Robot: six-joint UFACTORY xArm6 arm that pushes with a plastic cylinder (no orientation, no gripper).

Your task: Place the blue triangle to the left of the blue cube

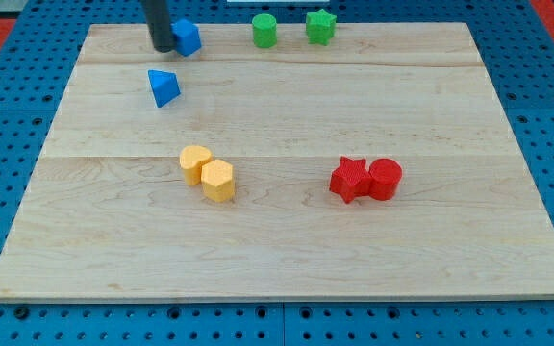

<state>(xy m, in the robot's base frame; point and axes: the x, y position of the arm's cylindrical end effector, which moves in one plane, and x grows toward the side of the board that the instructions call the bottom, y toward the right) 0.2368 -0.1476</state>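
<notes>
The blue triangle (163, 87) lies on the wooden board at the upper left. The blue cube (188, 37) sits above it and slightly to the right, near the board's top edge. My tip (161, 46) is the lower end of the dark rod, right against the cube's left side and above the triangle, apart from the triangle.
A green cylinder (264, 31) and a green star (320, 26) stand at the top centre. Two yellow blocks (207, 172) touch each other at centre left. A red star (350, 179) and a red cylinder (385, 179) touch at centre right. The board (287, 240) rests on a blue pegboard.
</notes>
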